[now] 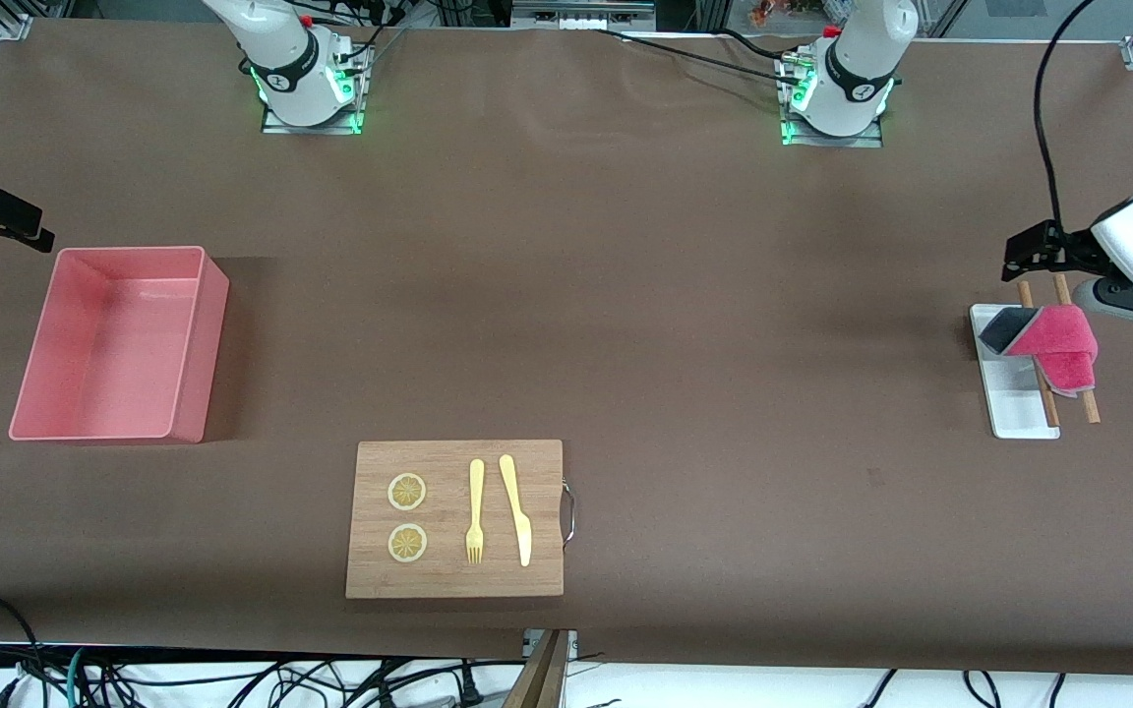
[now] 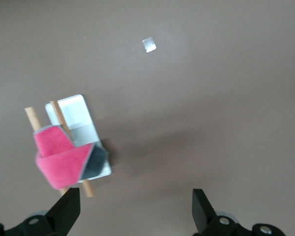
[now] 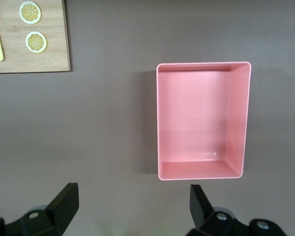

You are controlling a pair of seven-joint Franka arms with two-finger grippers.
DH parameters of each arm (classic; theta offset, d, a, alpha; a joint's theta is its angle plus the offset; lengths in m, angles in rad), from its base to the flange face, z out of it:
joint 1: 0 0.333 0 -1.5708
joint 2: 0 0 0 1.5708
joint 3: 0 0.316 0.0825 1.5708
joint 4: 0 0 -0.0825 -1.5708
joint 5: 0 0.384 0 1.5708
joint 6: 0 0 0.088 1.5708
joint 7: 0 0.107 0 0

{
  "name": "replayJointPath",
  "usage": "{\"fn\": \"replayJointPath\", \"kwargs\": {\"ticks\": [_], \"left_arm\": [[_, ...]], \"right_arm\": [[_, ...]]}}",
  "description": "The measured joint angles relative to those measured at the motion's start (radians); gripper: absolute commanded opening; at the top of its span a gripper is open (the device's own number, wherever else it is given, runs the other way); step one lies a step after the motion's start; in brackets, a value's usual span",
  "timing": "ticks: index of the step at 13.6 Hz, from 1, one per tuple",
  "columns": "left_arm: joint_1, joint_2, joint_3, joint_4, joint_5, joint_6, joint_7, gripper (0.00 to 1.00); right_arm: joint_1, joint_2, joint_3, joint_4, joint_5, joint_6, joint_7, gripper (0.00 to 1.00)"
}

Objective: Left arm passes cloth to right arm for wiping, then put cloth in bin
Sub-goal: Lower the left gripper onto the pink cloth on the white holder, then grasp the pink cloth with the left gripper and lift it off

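The magenta-red cloth (image 1: 1053,344) (image 2: 56,160) lies folded over two wooden sticks (image 1: 1090,405) on a small white tray (image 1: 1019,413) (image 2: 73,110) at the left arm's end of the table. A dark grey corner of its reverse side shows. My left gripper (image 1: 1024,256) (image 2: 135,210) hangs open over bare table right beside the tray, with nothing between its fingers. The salmon-pink bin (image 1: 188,339) (image 3: 239,123) stands empty at the right arm's end. My right gripper (image 1: 6,224) (image 3: 132,206) hovers open and empty over the table beside the bin.
A wooden board (image 1: 455,580) (image 3: 39,61) near the front edge carries two lemon slices (image 1: 407,492), a yellow fork (image 1: 475,511) and a yellow knife (image 1: 517,511). A small white scrap (image 2: 148,45) lies on the brown table cover.
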Motion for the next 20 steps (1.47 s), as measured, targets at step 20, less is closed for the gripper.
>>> {"fn": "replayJointPath", "kwargs": {"ticks": [20], "left_arm": [[0.148,0.432,0.004,0.002,0.303,0.41,0.9,1.0]], "right_arm": [[0.0,0.002,0.0,0.001,0.0,0.001,0.0,1.0]]}}
